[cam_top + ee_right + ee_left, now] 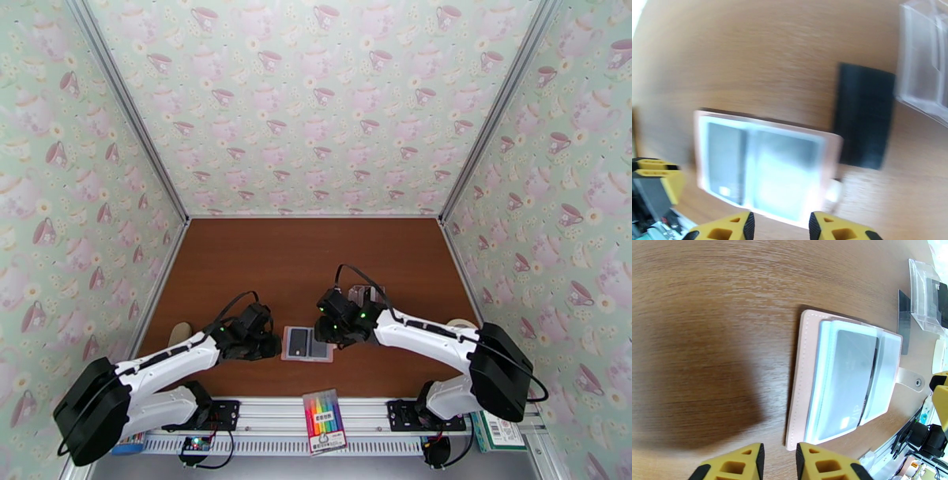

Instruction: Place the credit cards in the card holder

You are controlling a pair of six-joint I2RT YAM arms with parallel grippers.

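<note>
Top external view: the pink wallet [306,345] is laid open on the brown table [316,253] toward the near edge, flanked by the left gripper [270,345] and the right gripper [330,335]. One grey card [849,386] can be seen in the wallet's left half, and a black card [863,118] is left flat on the wood just beside its far right corner, between it and the clear box [924,59]. Both pairs of fingers are held parted, with nothing gripped.

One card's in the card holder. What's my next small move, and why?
Probably shift the right gripper over the black card lying beside the open card holder: its jaws stand open and empty, and that card is not yet stowed.
</note>
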